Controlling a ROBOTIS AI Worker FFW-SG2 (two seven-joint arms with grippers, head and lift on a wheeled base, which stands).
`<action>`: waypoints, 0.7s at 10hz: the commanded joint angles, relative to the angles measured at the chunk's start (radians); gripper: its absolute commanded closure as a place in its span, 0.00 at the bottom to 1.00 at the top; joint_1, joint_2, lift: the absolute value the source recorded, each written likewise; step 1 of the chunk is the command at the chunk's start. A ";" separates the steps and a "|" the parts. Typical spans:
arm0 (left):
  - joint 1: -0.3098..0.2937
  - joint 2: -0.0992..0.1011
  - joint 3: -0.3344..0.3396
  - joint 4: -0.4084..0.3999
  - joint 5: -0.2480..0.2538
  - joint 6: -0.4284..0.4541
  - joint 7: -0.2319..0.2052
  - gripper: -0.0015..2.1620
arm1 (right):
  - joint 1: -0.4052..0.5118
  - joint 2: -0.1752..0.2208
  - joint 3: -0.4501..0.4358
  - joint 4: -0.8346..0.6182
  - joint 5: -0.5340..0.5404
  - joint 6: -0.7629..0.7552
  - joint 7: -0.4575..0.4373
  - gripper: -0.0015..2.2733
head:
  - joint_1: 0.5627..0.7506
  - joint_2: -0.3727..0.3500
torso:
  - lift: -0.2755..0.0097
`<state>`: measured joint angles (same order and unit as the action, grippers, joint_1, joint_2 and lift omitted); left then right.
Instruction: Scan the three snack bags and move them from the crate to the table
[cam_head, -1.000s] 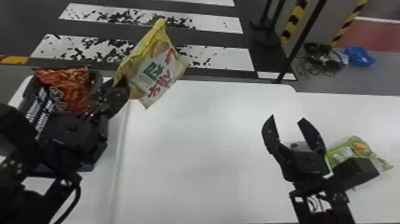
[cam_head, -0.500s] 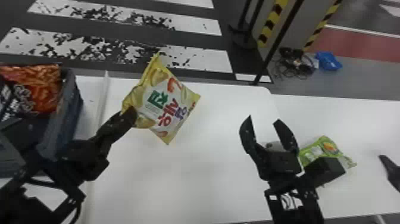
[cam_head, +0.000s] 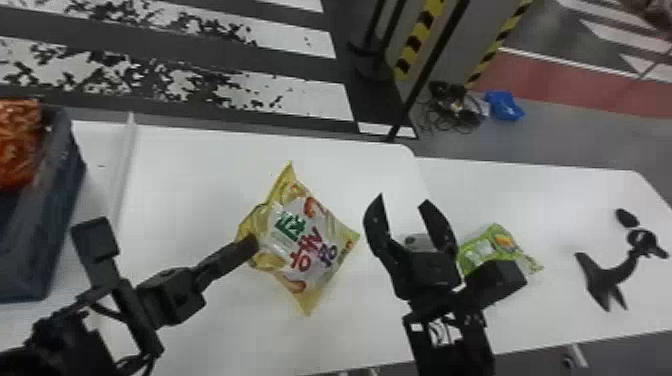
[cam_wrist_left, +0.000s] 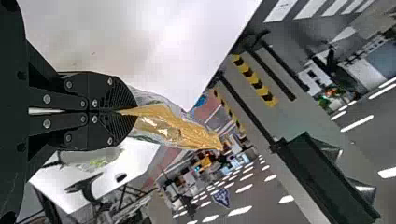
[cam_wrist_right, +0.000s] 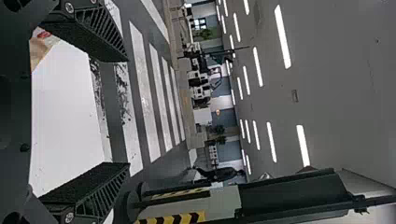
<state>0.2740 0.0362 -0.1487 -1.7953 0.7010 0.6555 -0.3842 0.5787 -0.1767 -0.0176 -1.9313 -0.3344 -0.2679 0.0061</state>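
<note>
Found left gripper (cam_head: 251, 244) pinched tight on one side of yellow snack bag (cam_head: 300, 240), holding it over white table (cam_head: 200, 320) with printed face showing in head view. Confirmed same grip in left wrist view, with fingertips (cam_wrist_left: 123, 100) pressed together on gold wrapper. Noted right gripper (cam_head: 404, 199) with fingers spread wide and nothing between them, near the yellow bag's far corner; cannot tell whether touching. Located green snack bag (cam_head: 487, 250) lying on table, just beside right gripper in head view. Recorded red-orange snack bag (cam_head: 17, 145) inside dark crate (cam_head: 50, 225) at far left, well apart from green one
</note>
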 joint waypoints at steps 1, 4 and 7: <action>-0.047 -0.025 -0.055 0.093 -0.054 0.019 0.007 0.99 | 0.004 0.000 -0.004 0.000 0.000 -0.006 0.000 0.04 | 0.70 0.03 | 0.75; -0.068 -0.035 -0.075 0.146 -0.107 -0.009 0.019 0.86 | 0.007 -0.001 -0.013 0.006 -0.012 -0.018 0.002 0.04 | 0.70 0.03 | 0.75; -0.050 -0.027 -0.051 0.102 -0.184 -0.058 0.027 0.00 | 0.006 -0.001 -0.010 0.011 -0.012 -0.021 0.003 0.04 | 0.70 0.03 | 0.75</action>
<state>0.2226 0.0088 -0.2021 -1.6832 0.5408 0.5989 -0.3569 0.5845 -0.1780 -0.0289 -1.9207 -0.3467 -0.2890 0.0087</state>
